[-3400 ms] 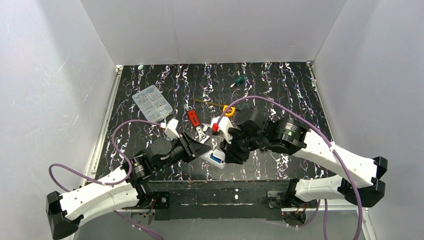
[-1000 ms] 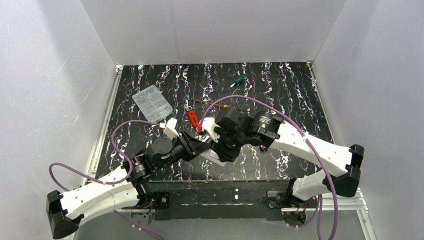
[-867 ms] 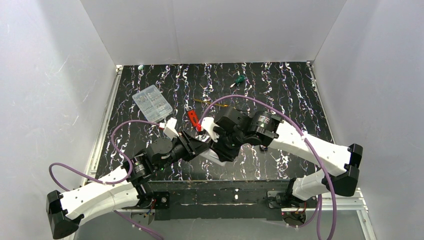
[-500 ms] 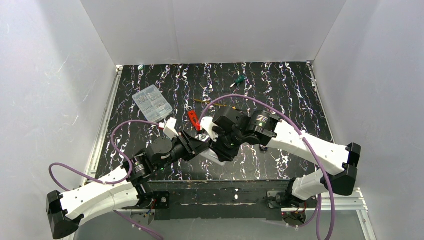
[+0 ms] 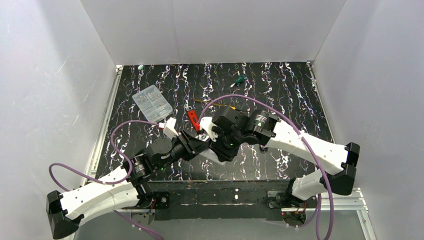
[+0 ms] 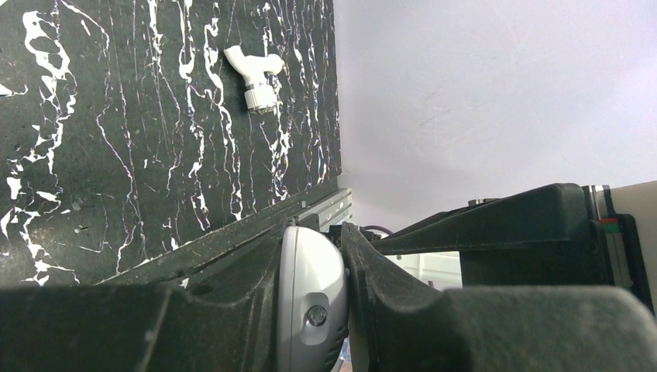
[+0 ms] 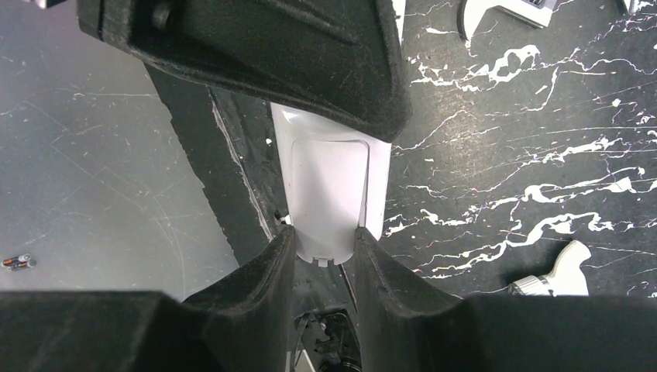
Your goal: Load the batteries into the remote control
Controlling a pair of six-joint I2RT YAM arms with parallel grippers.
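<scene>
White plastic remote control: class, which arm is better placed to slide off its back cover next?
Probably right. The right gripper pinches the white plastic remote control at its cover end; the left gripper clamps the other end, best kept as the steadying hold.

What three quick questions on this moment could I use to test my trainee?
1. True or false: the remote control lies untouched on the black table.
2. How many grippers clamp it: A none, B one, C two?
3. What white thing lies on the table in the left wrist view?

Key:
1. False.
2. C: the left gripper and the right gripper each clamp one end.
3. A pipe-like fitting.
</scene>
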